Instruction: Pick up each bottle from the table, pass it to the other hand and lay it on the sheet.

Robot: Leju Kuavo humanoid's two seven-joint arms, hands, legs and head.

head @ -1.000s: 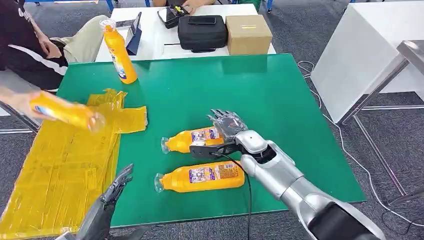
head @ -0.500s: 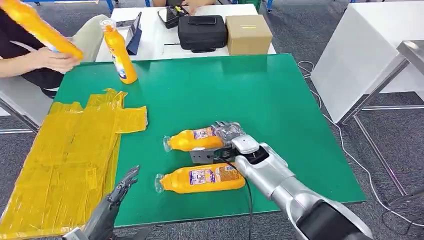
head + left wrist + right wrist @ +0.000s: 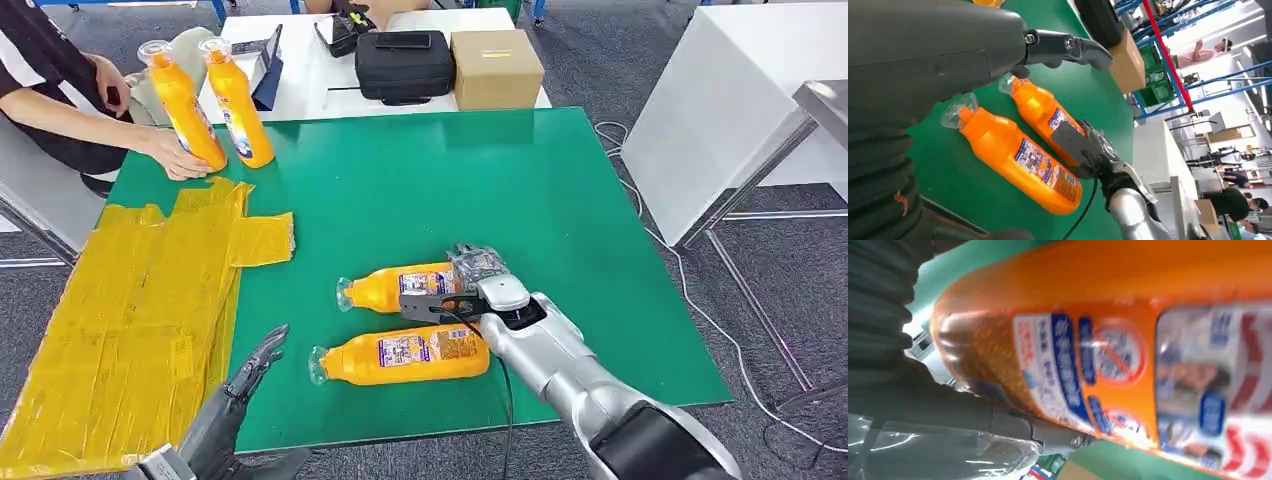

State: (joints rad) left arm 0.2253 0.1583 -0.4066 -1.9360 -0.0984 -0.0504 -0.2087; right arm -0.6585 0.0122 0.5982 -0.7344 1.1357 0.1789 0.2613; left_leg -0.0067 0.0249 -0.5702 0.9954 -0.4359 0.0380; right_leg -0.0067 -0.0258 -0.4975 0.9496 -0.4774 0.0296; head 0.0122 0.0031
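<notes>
On the green surface (image 3: 560, 190) near centre, farther lying orange bottle (image 3: 395, 287) held at its base by right hand (image 3: 472, 272), second lying bottle (image 3: 400, 353) just nearer, yellow sheet (image 3: 130, 310) left, left hand (image 3: 245, 385) empty with fingers spread at near edge, person's hand (image 3: 178, 160) on upright bottle (image 3: 183, 105) far left.

1. Two bottles (image 3: 400, 354) (image 3: 392, 286) lie side by side near the table (image 3: 560, 200) front.
2. The sheet (image 3: 130, 310) lies left.
3. Two upright bottles (image 3: 184, 106) (image 3: 238, 102) stand far left.
4. A bag (image 3: 405, 66) and box (image 3: 497, 68) sit beyond.
</notes>
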